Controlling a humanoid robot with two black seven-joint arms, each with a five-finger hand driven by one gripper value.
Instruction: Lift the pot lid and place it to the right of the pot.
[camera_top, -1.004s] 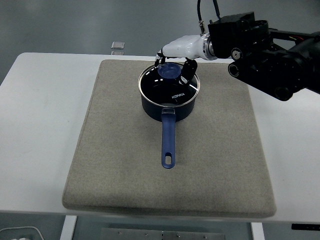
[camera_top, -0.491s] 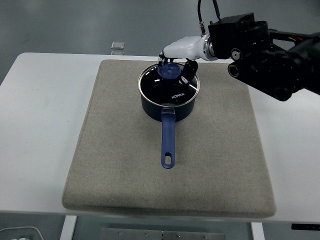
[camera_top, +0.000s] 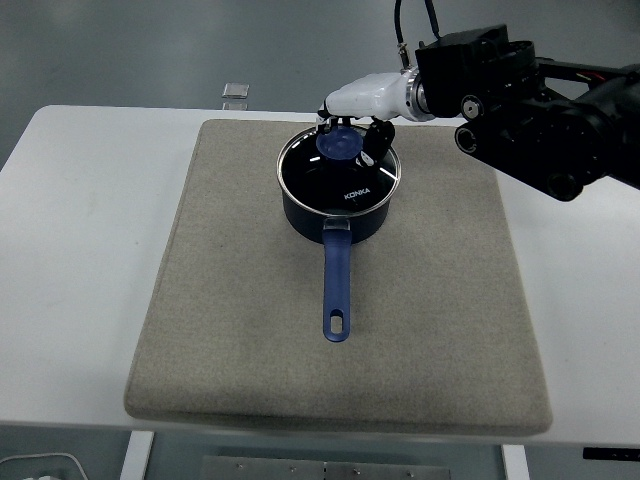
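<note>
The right hand (camera_top: 352, 128) is curled around the blue knob (camera_top: 338, 143) of the lid (camera_top: 338, 172), which sits on the pot (camera_top: 337, 210) at the mat's (camera_top: 250, 330) far middle, presumably for lifting.

This looks like a robotics lab or test room rather than a kitchen. A plain white table (camera_top: 90, 250) stands on a bare grey floor (camera_top: 150, 50), with no counter, stove or cupboards around it. A beige felt mat (camera_top: 240, 350) is laid squarely on the table as a work surface. A black robot arm (camera_top: 540, 110) with exposed cables (camera_top: 400, 35) reaches in from the right. A small clear object (camera_top: 236, 90), perhaps a marker or a plastic tile, lies at the table's far edge; it is too small to identify.
</note>
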